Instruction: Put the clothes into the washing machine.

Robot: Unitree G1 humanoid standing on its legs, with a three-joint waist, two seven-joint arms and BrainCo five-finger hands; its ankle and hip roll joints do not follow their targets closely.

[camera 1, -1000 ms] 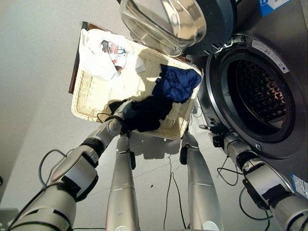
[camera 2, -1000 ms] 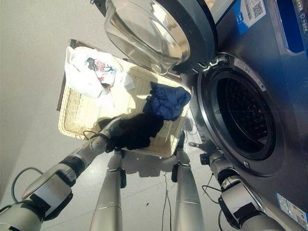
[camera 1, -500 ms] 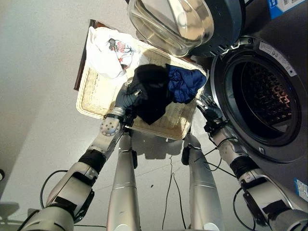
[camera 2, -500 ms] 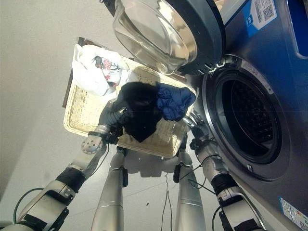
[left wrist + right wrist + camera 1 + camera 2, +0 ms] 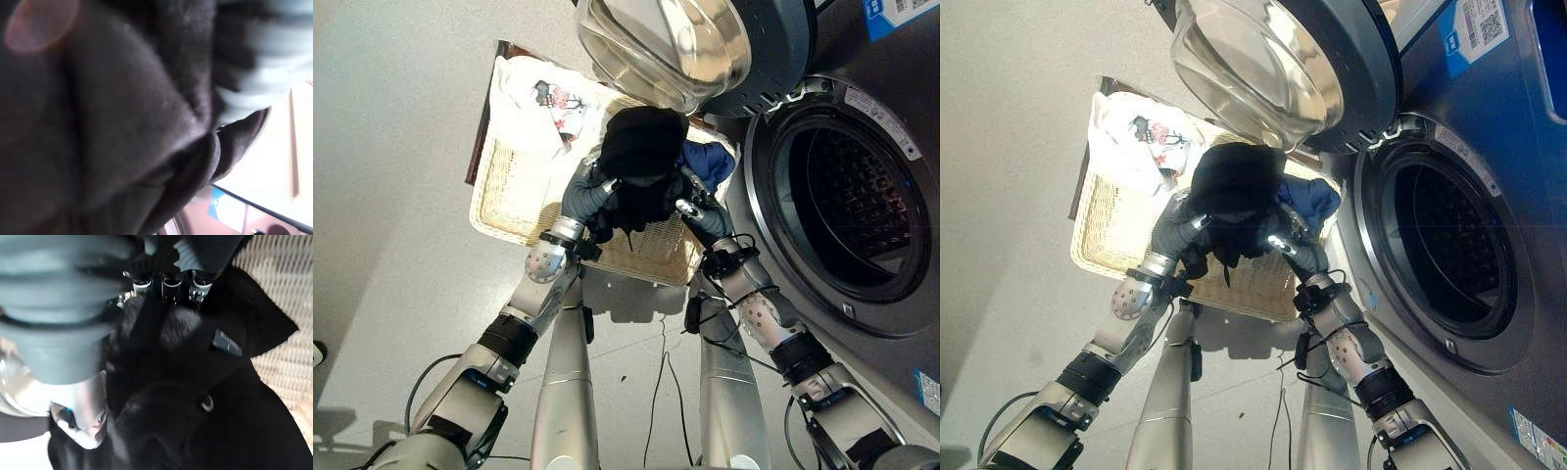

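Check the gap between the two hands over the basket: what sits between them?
The black garment, bunched and lifted above the wicker basket, fills it in both eye views. The left hand grips it and the right hand is open beside it.

— What do the arms look like?
— Silver-grey shells in segments. The left arm (image 5: 470,392) has a black band (image 5: 506,339) round the forearm, and a round silver disc (image 5: 540,262) with small dark screw holes sits just behind the left hand (image 5: 582,196).
— And the right arm (image 5: 837,416)?
— The same: a silver disc behind the right hand (image 5: 705,220), then a black band (image 5: 798,357) further back.
— The hands themselves?
— Dark grey ribbed covers over the back and wrist. From the right hand's ribbed cover (image 5: 205,249) come silver fingers (image 5: 164,284) in a row, with metal collars where they leave the cover.
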